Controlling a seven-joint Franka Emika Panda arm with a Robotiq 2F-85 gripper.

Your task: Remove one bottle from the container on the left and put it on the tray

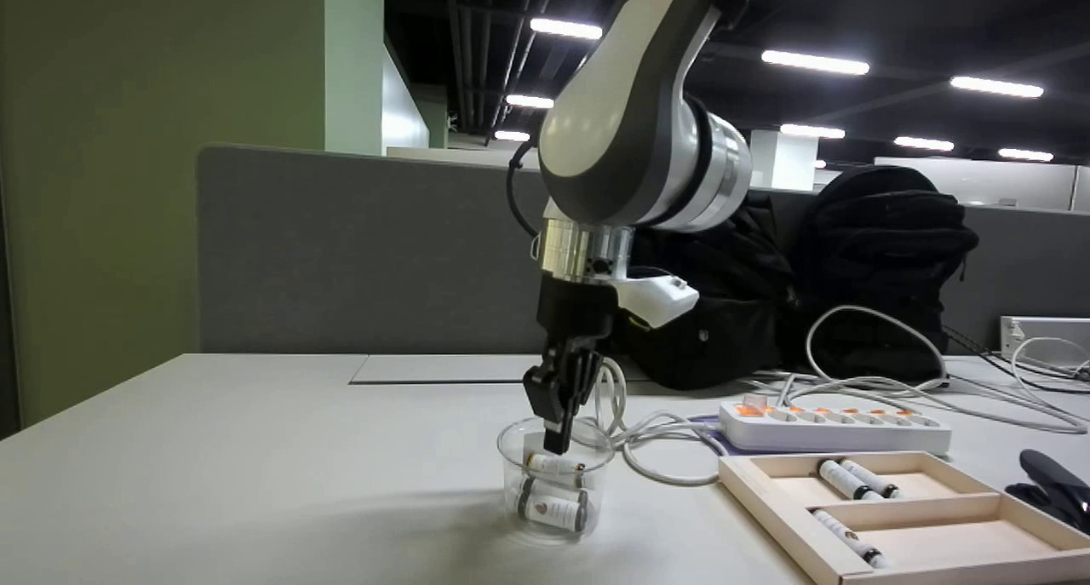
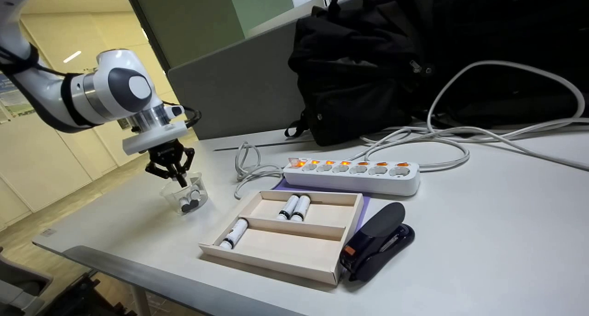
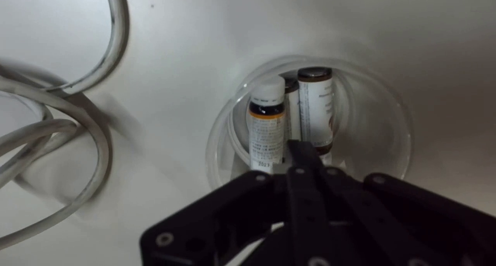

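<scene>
The container (image 1: 600,476) is a clear round plastic cup on the white table, also in an exterior view (image 2: 171,199) and the wrist view (image 3: 374,138). It holds several small white-labelled bottles lying on their sides, such as a bottle (image 3: 267,138) with an orange band and another bottle (image 3: 316,111). My gripper (image 1: 559,440) points down with its fingertips inside the rim, above the bottles. In the wrist view the fingertips (image 3: 304,151) look closed together with nothing between them. The wooden tray (image 1: 766,517) also shows in an exterior view (image 2: 285,249).
Three bottles lie in the tray, two in the back compartment (image 2: 301,208) and one in the front (image 2: 234,233). A white power strip (image 2: 352,178) stands behind the tray. A black stapler (image 2: 375,242) sits beside it. Looped cables (image 1: 656,440) lie near the container.
</scene>
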